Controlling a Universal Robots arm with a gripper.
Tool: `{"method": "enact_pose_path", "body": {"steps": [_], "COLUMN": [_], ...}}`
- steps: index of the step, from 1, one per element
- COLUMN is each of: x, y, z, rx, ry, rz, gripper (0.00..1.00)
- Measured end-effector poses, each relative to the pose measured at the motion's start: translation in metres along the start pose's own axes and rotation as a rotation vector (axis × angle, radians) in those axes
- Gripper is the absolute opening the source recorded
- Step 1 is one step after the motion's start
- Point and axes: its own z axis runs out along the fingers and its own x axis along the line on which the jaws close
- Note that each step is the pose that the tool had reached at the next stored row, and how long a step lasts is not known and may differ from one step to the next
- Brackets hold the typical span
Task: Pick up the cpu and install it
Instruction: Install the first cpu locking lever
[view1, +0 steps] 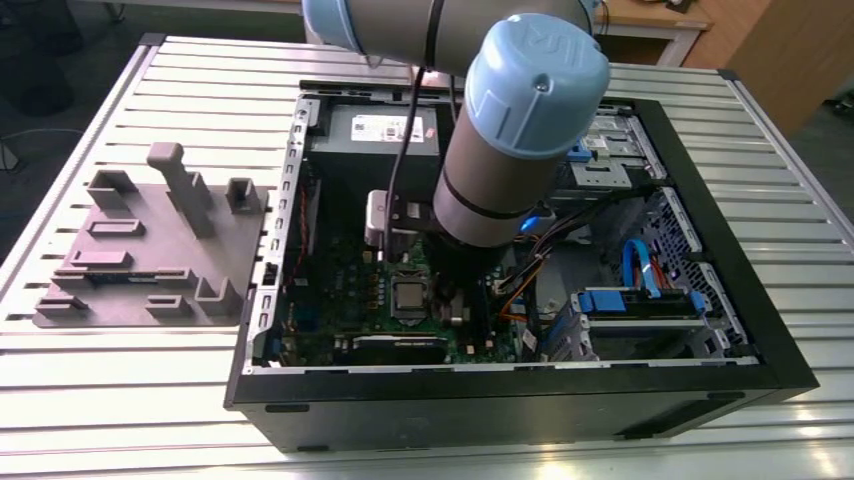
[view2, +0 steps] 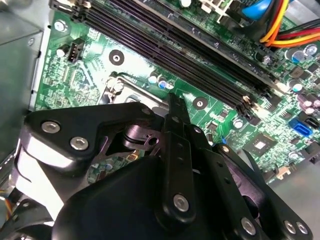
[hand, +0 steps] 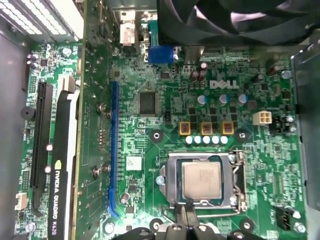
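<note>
The cpu (hand: 201, 180), a small square chip with a dull silver top, lies flat in its socket on the green motherboard (hand: 150, 65). The exterior view shows the cpu (view1: 407, 295) just to its left of the arm (view1: 514, 130), which reaches down into the open computer case (view1: 534, 400). My gripper (hand: 187, 218) is shut with nothing between its fingers. Its tips hover at the edge of the socket frame (hand: 172, 200), beside the cpu. In the second wrist view the black gripper (view2: 171, 100) covers the cpu, and a corner of the socket frame (view2: 125, 82) is visible.
Black memory slots (view2: 200, 65) run beside the socket. A graphics card (hand: 62, 165), a black fan (hand: 235, 20), orange and yellow cables (view2: 280, 25), a grey metal box (view1: 374, 135) and blue drive carriers (view1: 641, 300) crowd the case. A grey fixture plate (view1: 147, 250) lies outside it.
</note>
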Motion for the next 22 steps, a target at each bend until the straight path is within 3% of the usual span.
{"method": "enact_pose_path", "body": {"steps": [12, 22], "x": [0.0001, 0.0010], "y": [-0.0001, -0.0015], "z": [0.0011, 0.0056], "rx": [-0.0001, -0.0007], "ry": [0.0002, 0.0012], "rz": [-0.002, -0.007], "gripper": [0.10, 0.10]}}
